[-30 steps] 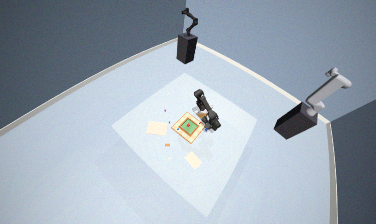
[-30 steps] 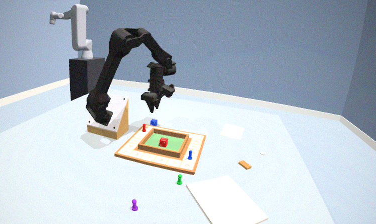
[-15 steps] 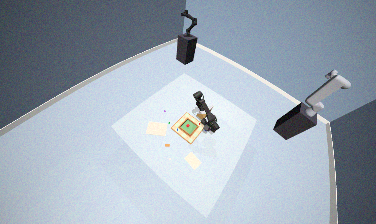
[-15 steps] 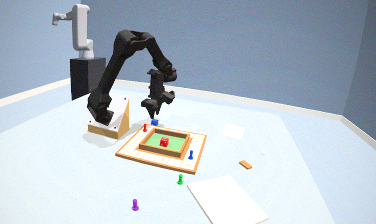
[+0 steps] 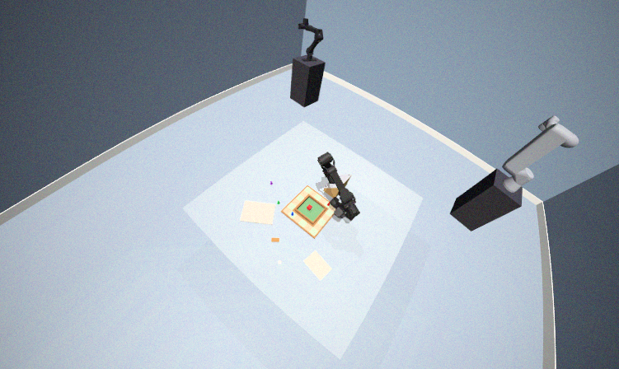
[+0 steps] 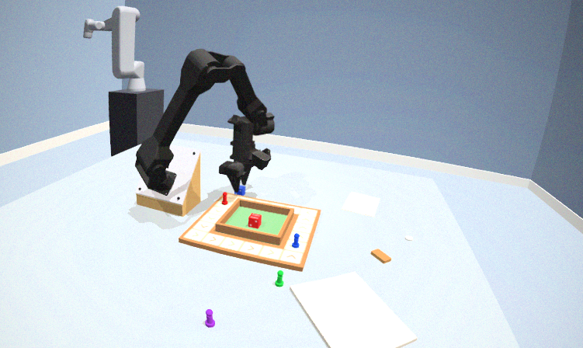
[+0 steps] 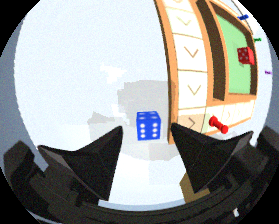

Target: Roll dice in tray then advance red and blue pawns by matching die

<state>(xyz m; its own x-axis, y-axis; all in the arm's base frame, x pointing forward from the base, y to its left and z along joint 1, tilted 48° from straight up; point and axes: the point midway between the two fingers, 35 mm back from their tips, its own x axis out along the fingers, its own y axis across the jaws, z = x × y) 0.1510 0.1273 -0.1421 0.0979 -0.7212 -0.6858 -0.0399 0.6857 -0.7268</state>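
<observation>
the black arm [image 6: 185,108] bends over from its wedge-shaped mount [image 6: 178,186] and points its fingers [image 6: 239,178] straight down at the blue die [image 6: 241,189]. the fingers are spread, one on each side of the die in the wrist view, with a gap showing between each fingertip and the die, so they pinch nothing. the blue die [image 7: 147,125] sits on the pale surface [image 6: 90,259] just outside the game board [image 6: 303,259], off the board's edge nearest the arm's mount, on the side toward the surface's far edge in the exterior view.

the red die [image 6: 254,220] lies inside the green-floored tray [image 6: 250,235] at the middle of the board, near the tray's centre; its top number is too small to read. the red pawn [image 6: 224,198] stands upright on the board's corner closest to the mount, just beside the blue die. the blue pawn [image 6: 296,240] stands upright on the board's arrow track, on the side away from the mount, near the corner of the tray.

off the board, a green pawn [image 6: 279,278] and a purple pawn [image 6: 209,318] stand on the surface toward the near edge in the exterior view. a large white sheet [image 6: 349,311] lies near that same edge, a smaller white sheet [image 6: 361,203] farther back, and a small orange block [image 6: 380,255] and a white disc [image 6: 408,238] between them.
</observation>
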